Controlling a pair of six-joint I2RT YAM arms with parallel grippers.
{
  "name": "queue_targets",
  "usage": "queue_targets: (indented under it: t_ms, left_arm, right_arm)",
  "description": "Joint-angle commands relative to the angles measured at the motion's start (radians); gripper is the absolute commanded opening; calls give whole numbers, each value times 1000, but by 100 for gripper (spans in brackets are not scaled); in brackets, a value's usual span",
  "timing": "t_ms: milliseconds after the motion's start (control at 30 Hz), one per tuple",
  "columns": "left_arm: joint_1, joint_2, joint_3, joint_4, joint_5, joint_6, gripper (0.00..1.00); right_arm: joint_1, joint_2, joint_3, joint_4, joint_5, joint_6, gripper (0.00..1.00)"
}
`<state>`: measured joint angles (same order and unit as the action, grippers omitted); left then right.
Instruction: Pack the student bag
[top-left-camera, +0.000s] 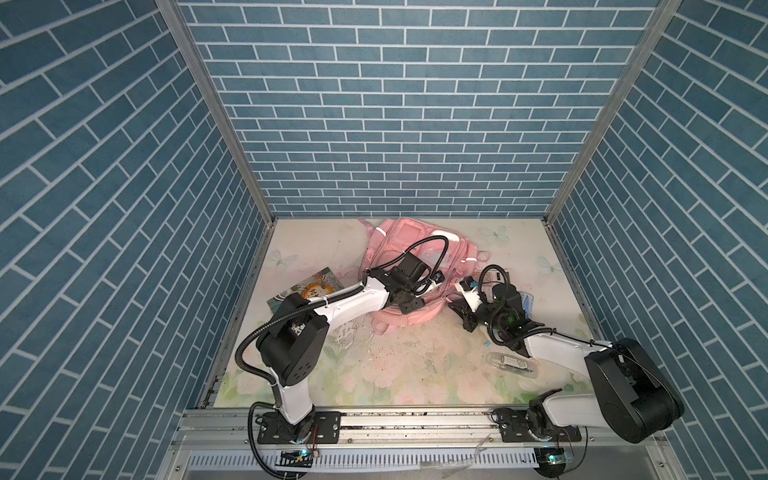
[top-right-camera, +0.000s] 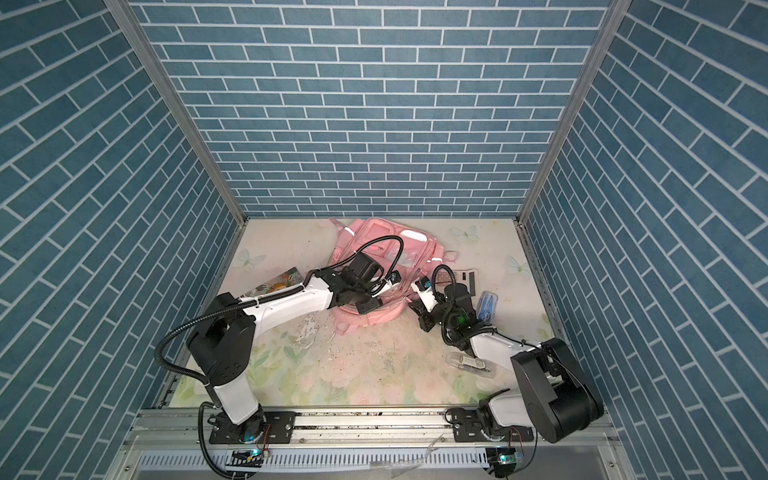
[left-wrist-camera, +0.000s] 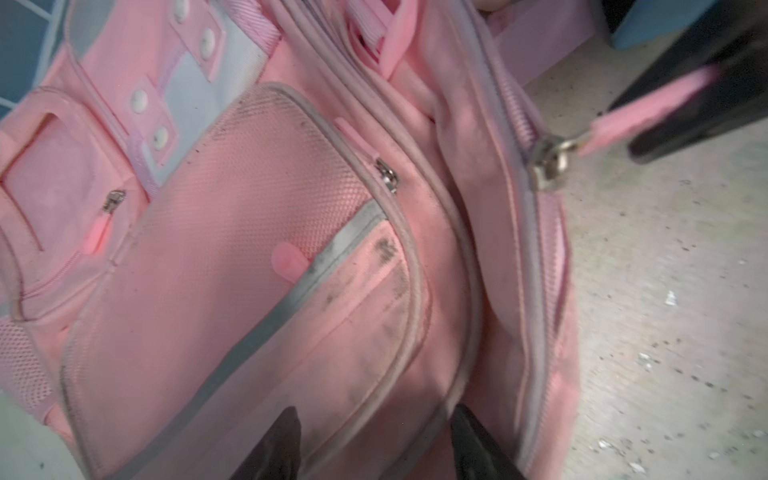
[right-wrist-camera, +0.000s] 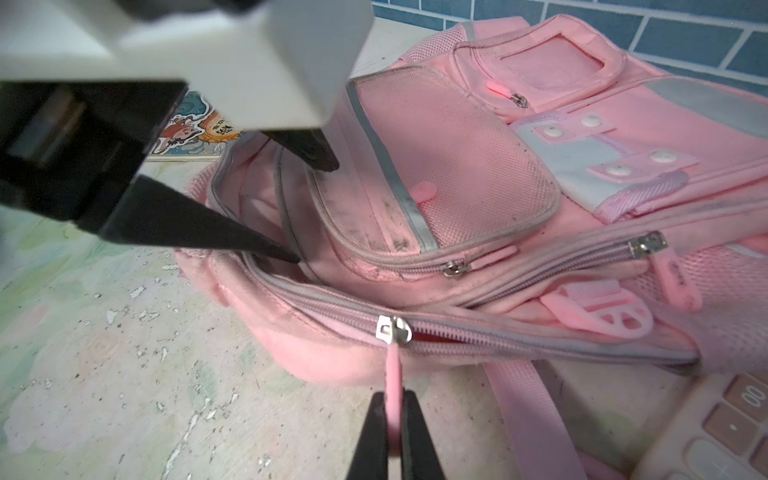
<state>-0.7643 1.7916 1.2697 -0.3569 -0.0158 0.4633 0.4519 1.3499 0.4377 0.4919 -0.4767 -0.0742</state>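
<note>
At the rear centre of the table the student bag lies face-up, right gripper pinching its pink pull tab, left gripper spread at the open mouth; risk: tab slips free, or the unrestrained bag drags along.

The student bag is a big soft pink backpack. It lies flat in the rear middle of the worktop, pockets facing up, with one end near the back edge and its rounded end toward the front. It has a smudged mesh front pocket with a grey stripe, a clear window pocket and white snap tabs. A middle compartment gapes open at the rounded end. The pink zip pull on the rearmost zip is drawn out straight.
</note>
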Motion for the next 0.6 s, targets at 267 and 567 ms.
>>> queue_targets:
  t_ms: [267, 567]
  left_arm:
    - [-6, 68, -61, 170, -31, 10, 60]
    - [-10, 127, -37, 186, -60, -70, 16]
  right_arm:
    - [-2, -2, 25, -1, -49, -12, 0]
    - [-1, -39, 44, -90, -26, -24, 0]
